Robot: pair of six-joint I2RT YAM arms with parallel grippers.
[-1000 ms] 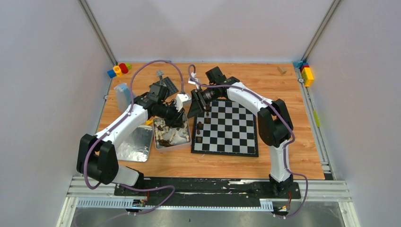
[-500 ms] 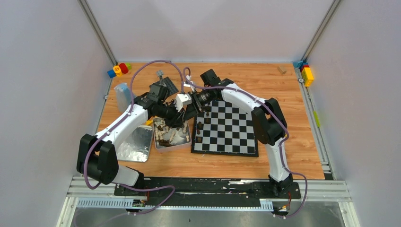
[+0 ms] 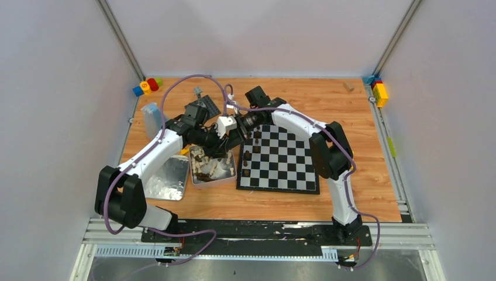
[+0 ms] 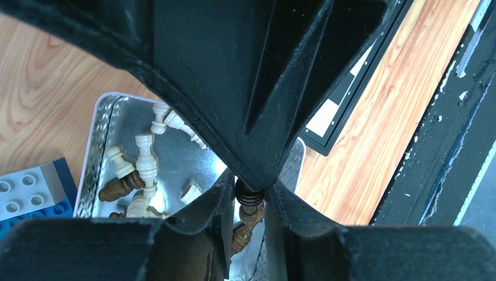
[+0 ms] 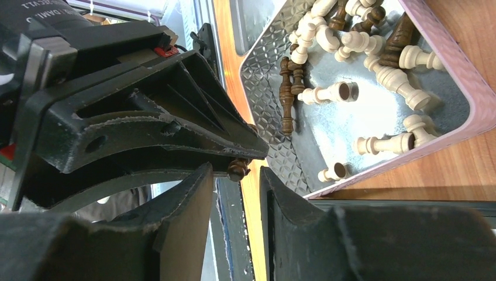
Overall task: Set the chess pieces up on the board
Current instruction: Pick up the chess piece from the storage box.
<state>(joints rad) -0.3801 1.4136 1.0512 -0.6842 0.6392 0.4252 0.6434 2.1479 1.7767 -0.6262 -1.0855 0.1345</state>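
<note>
Two grippers: mine meet tip to tip above the tin [image 3: 213,184], near the middle of the tabletop [image 3: 351,105] and just left of the board [image 3: 292,170].
Left gripper [image 4: 250,194]: clamped on one dark brown piece [image 5: 238,170]. In the left wrist view its ringed stem is pinched between my fingers [image 4: 219,205], and in the right wrist view its knob pokes out past their tips.
Right gripper [image 5: 236,175]: jaws apart, one on each side of that knob, with a sliver of gap on both sides. I cannot see either pad touching it.
Tin: open and lying flat, left of centre on the tabletop, its right wall just beside the board's left edge.
Chess pieces [image 5: 374,76]: a loose heap inside the tin, mostly cream with several dark brown, nearly all on their sides.
Board: flat, around the middle of the tabletop, its sides roughly square to the near edge.
Standing pieces [image 3: 247,172]: a few dark ones upright along the board's left edge, from its near left corner towards the far one.
Shiny tray [image 3: 161,178]: left of the tin, close against it. I cannot tell whether they touch.
Toy bricks [image 3: 147,86]: one cluster in the far left corner of the tabletop, another [image 3: 379,91] at the far right corner.
</note>
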